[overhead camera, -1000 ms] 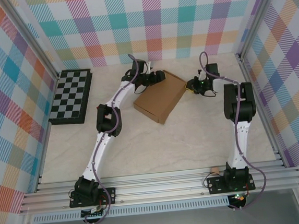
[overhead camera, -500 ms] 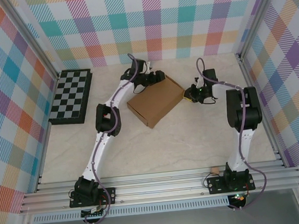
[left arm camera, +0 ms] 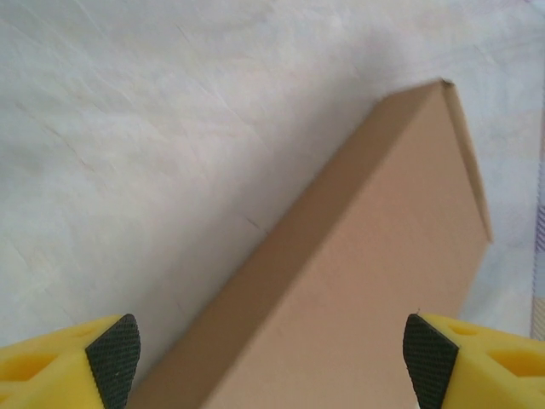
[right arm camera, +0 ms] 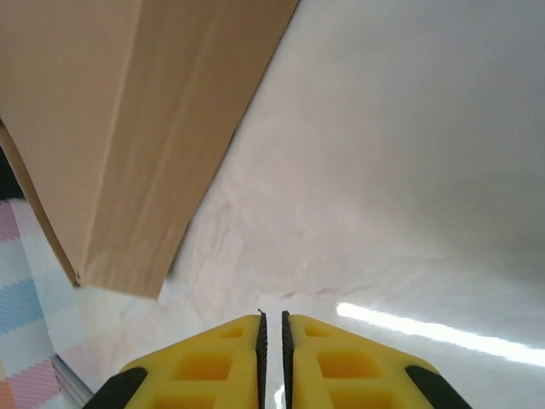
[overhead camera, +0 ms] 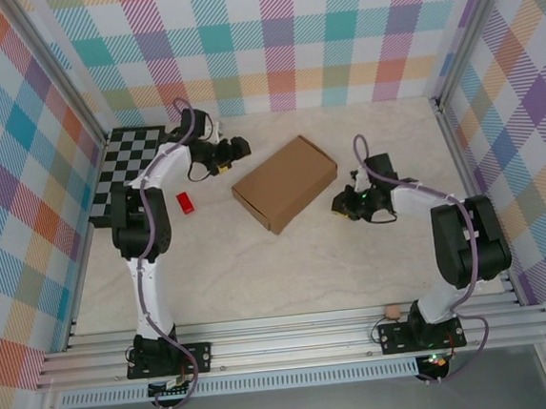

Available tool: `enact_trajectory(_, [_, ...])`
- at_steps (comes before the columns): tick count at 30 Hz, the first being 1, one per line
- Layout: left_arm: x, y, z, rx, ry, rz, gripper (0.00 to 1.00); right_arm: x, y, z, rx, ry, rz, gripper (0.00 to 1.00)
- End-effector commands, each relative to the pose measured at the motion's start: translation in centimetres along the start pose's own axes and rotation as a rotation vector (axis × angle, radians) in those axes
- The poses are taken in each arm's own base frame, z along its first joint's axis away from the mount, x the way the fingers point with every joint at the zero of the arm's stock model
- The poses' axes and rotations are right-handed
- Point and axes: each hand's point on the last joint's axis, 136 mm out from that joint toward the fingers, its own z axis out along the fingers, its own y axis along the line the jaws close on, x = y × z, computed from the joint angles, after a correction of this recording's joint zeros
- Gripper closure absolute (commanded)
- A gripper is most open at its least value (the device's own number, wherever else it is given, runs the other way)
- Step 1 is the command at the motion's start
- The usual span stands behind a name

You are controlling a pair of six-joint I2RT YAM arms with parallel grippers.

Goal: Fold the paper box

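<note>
Trouble could come from a bump: the box [overhead camera: 285,183] looks folded and shut, and it lies loose between the two grippers, touched by neither. The left gripper [overhead camera: 238,149] is wide open, with its black pads [left arm camera: 115,360] far apart and nothing between them. The box sits just ahead of it, one long edge pointing away. The right gripper [right arm camera: 272,339] is closed, with its yellow fingers almost touching and nothing in them. The box lies ahead of it and off to its left. If either arm swings in too low, I think it may shove the box, since the pale table [overhead camera: 288,270] looks smooth and the box looks light. A hard poke may dent the thin card or pop a flap back up. The box is plain brown card, flat on top, with sharp straight edges and neat corners. A small red thing [overhead camera: 186,202] lies behind the left gripper, near a black and grey chessboard [overhead camera: 129,174]. An arm pulling back could knock it.
</note>
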Motion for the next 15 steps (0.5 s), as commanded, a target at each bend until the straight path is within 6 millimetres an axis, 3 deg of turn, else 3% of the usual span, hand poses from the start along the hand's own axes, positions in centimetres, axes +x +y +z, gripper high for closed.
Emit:
enact_trajectory(1, [2.2, -0.8, 2.0, 0.055, 0.053, 0.051, 0.17, 0.3, 2.9, 2.2, -0.052, -0.034, -0.006, 0.86])
enact_trajectory(6, [3.1, 0.7, 2.9, 0.015, 0.086, 0.068, 0.18, 2.5, 6.0, 6.2, -0.052, -0.006, -0.036, 0.87])
enact_trajectory(11, [3.4, 1.7, 3.3, -0.019, 0.112, 0.076, 0.18, 4.6, 7.2, 9.0, -0.06, -0.005, -0.023, 0.87])
enact_trajectory(15, [4.6, 2.1, 3.6, -0.024, 0.116, 0.022, 0.19, 4.7, 7.7, 10.6, -0.086, -0.013, -0.012, 0.87])
